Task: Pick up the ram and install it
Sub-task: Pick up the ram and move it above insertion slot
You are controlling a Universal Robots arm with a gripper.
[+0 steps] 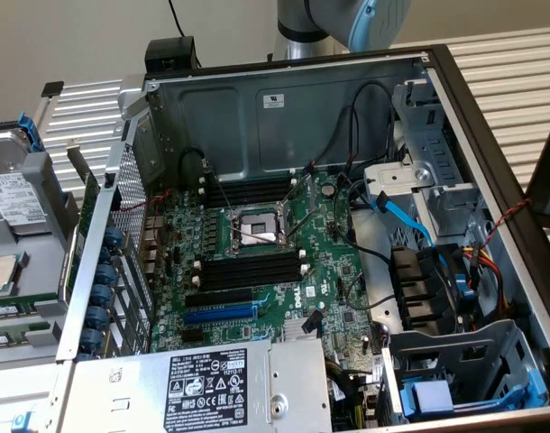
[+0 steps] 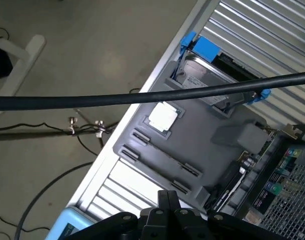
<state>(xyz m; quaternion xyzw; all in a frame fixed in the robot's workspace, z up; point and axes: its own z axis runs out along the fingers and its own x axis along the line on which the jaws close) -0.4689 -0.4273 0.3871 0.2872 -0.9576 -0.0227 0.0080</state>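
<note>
**A:** What is everything sitting on?

**B:** A slatted metal table point(image 1: 500, 63), and the wrist view shows bare floor point(image 2: 92, 45) past its edge. An open computer case point(image 1: 257, 99) stands on the table with its motherboard point(image 1: 338, 262) facing up. A grey tray point(image 1: 41, 244) sits just beside the case, toward the exterior view's left.

**A:** Where is the ram?

**B:** It is in that tray, outside the case. The ram point(image 1: 4, 312) is a thin green stick standing on its long edge at the tray's near end, right at the exterior view's left edge. It is well apart from the long black slots point(image 1: 248, 271) and the blue slot point(image 1: 221, 316) on the motherboard.

**A:** And the jaws?

**B:** They are together, with nothing between them. In the wrist view the gripper point(image 2: 168, 200) hangs above the tray's edge. Beyond its tips the tray holds a processor chip point(image 2: 164, 116) and a hard drive point(image 2: 205, 75) in blue brackets. A black cable point(image 2: 142, 96) crosses in front of the camera.

**A:** Is the ram touching the jaws?

**B:** No, it lies apart from them. The tray's long narrow recesses run just beyond the tips, but I cannot tell from the wrist view whether the stick sits in one.

**A:** And the arm?

**B:** The arm point(image 1: 347, 18), grey with a blue cap, shows above the case's back wall.
</note>
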